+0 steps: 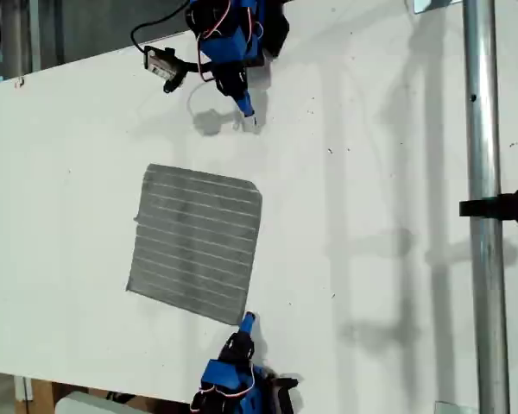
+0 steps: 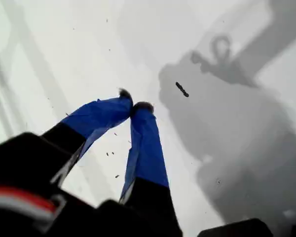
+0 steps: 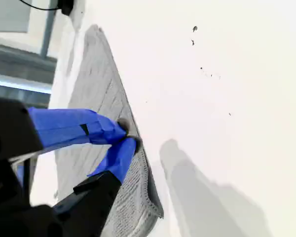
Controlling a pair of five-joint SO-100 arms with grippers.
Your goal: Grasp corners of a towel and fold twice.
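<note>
Towel flat on white table, one arm at each end.
Exterior view: metal pole at view's right, well clear. First wrist view: my first gripper closed empty over bare table. Second wrist view: my second gripper pinched on towel edge.

One grey striped soft cloth towel lies on one white flat table. Two blue-fingered robot grippers show, my first gripper and my second gripper. One upright silver metal pole stands at the exterior view's right.
</note>
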